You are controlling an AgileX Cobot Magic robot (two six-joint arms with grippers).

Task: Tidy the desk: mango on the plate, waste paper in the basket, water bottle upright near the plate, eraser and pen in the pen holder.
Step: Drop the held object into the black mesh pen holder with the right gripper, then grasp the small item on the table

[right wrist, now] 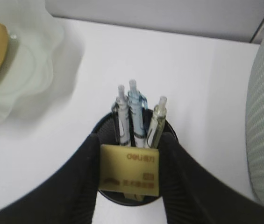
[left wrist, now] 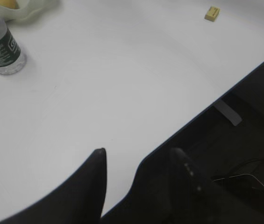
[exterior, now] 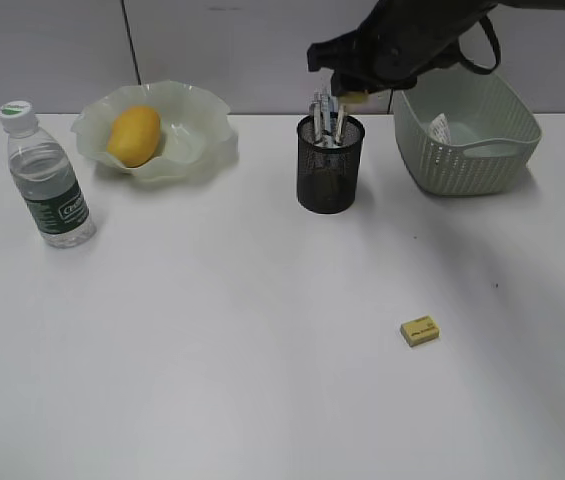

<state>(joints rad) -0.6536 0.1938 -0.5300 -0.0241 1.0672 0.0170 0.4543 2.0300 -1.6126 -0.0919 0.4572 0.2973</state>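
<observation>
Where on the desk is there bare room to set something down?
Bare: the front of the desk around the loose eraser, and between water bottle and pen holder. Crowded: the back row, where right gripper hovers between plate and basket.

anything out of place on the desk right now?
One eraser lies loose on the open desk, away from the pen holder. The right gripper holds another over the holder. Nothing else stands out.

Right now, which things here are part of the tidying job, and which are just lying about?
Job: mango, plate, water bottle, pen holder, pens, basket, waste paper, eraser in the right gripper, second eraser on the desk.
Lying about: grey strip and cables beyond the desk edge.
</observation>
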